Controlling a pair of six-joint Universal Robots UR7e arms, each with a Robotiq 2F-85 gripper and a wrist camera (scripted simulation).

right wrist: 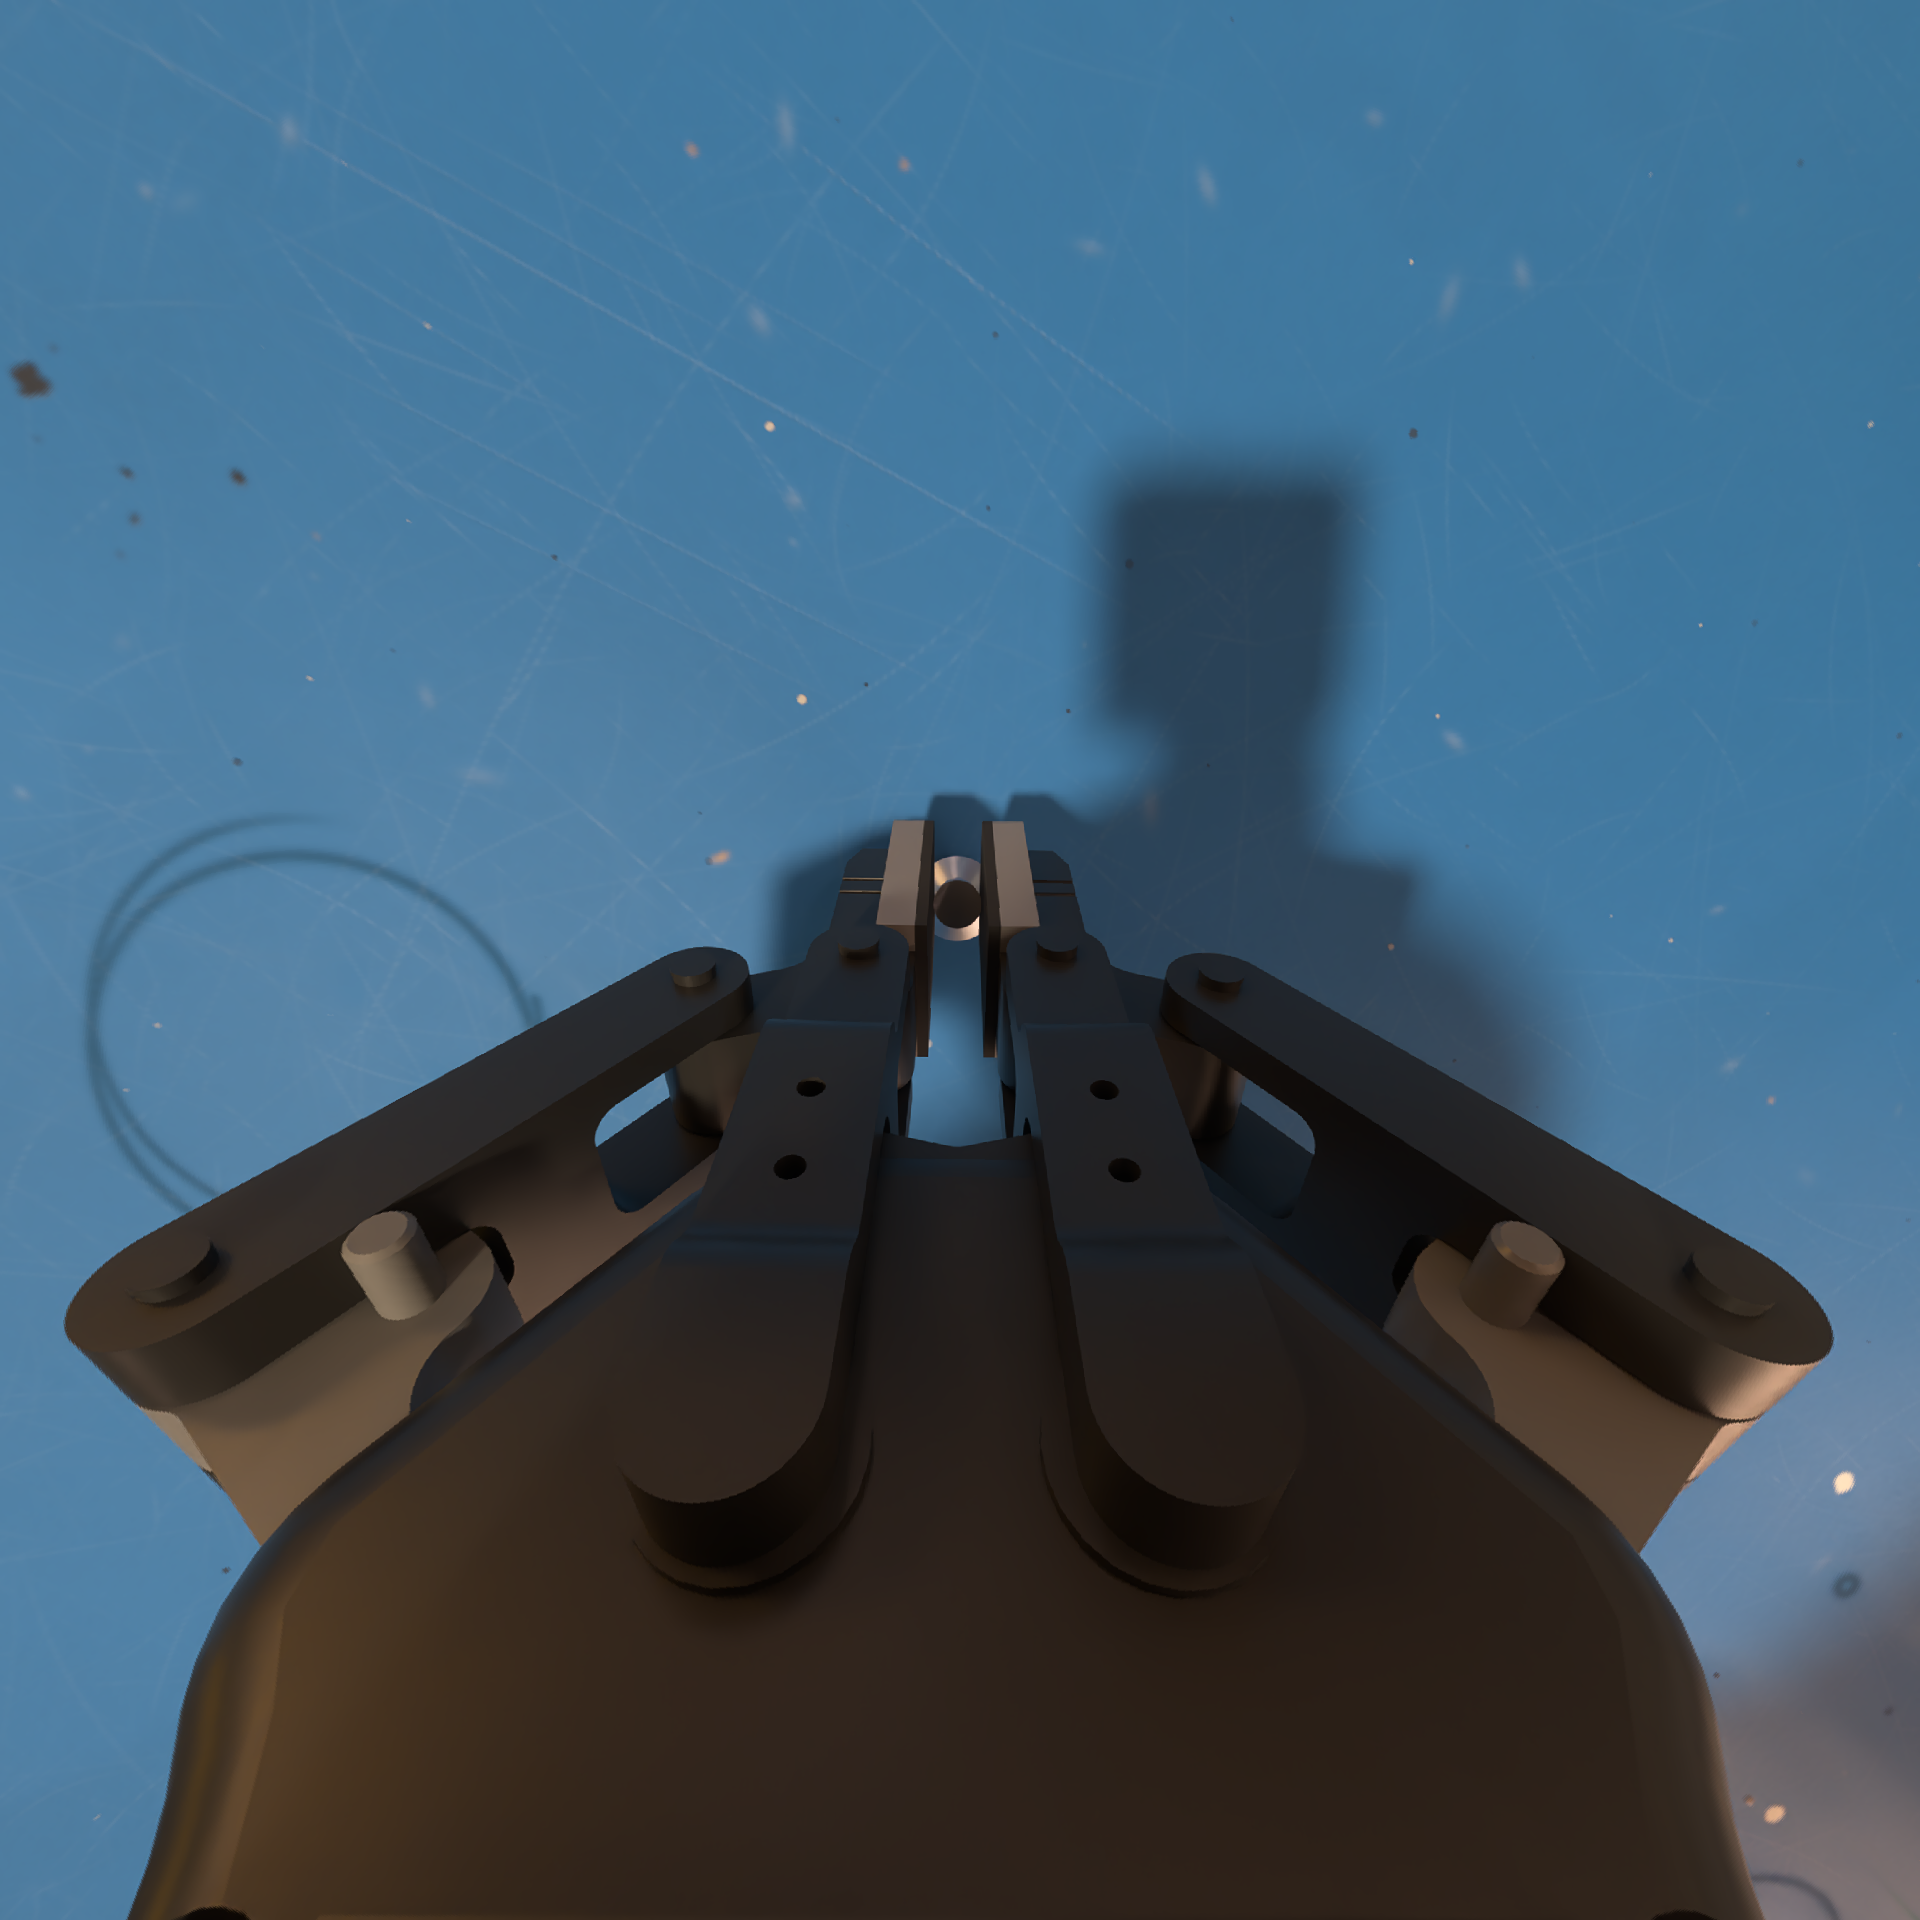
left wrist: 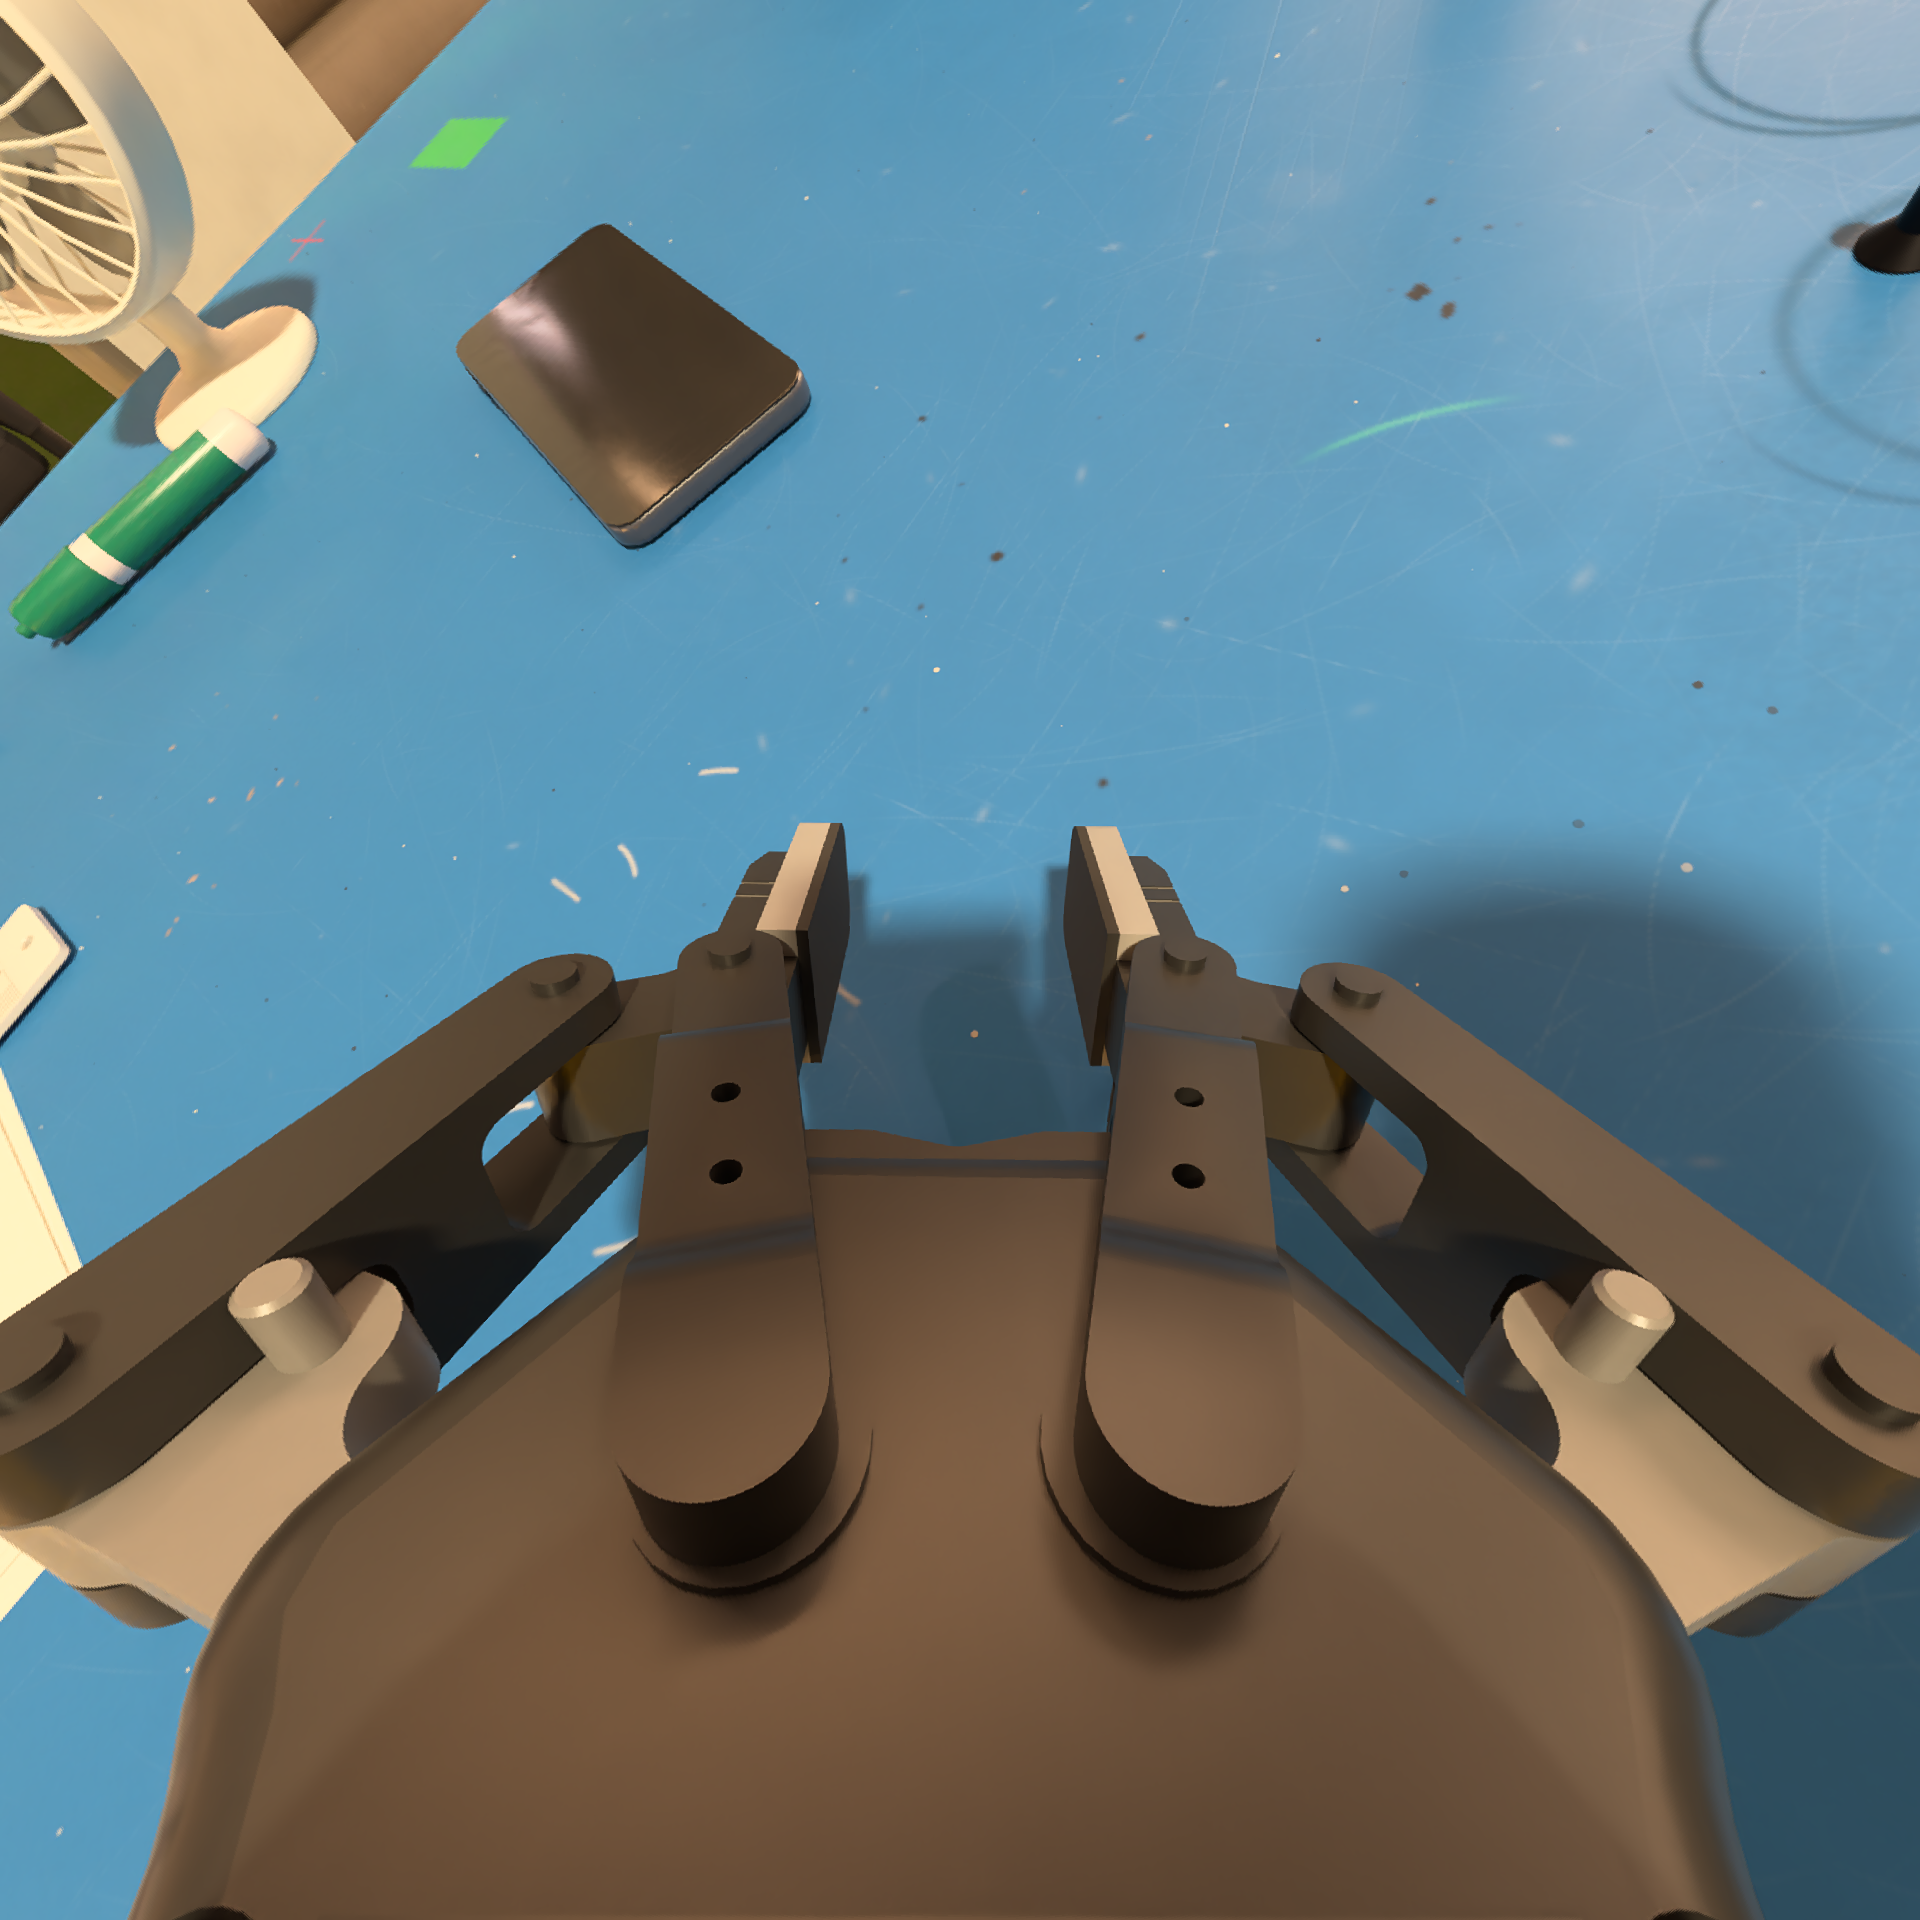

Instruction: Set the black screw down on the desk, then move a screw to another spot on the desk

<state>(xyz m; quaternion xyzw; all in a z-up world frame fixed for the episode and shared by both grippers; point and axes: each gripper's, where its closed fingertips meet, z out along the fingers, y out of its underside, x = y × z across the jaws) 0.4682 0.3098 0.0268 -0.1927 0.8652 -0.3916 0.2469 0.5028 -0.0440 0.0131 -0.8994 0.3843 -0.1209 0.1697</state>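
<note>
Between the pads of the right gripper (right wrist: 957, 881) a small round metal piece (right wrist: 956, 900) is seen end-on, silvery with a darker centre; the fingers are drawn in against its two sides, so it is held clamped above the blue desk (right wrist: 520, 468); it is taken to be a screw, though its colour cannot be judged from this angle; the gripper's shadow is cast on the scratched, speckled surface just beyond the fingertips; a thin dark ring mark (right wrist: 301, 997) is drawn on the desk to the left.

In the left wrist view, the left gripper (left wrist: 957, 888) is shown with its fingers spread apart and nothing between them; only bare desk (left wrist: 1143, 520) and shadow are seen in the gap; a small dark upright object (left wrist: 1893, 241) is cut off at the right edge, too little of it being shown to tell what it is; farther out, a flat dark slab with rounded corners (left wrist: 632, 382) is laid on the desk; to its left a green marker with white bands (left wrist: 140, 522) is laid just beside the foot of a white desk fan (left wrist: 94, 187); a small green square (left wrist: 458, 141) is marked near the far edge; a white object (left wrist: 26, 961) is partly cut off at the left.
</note>
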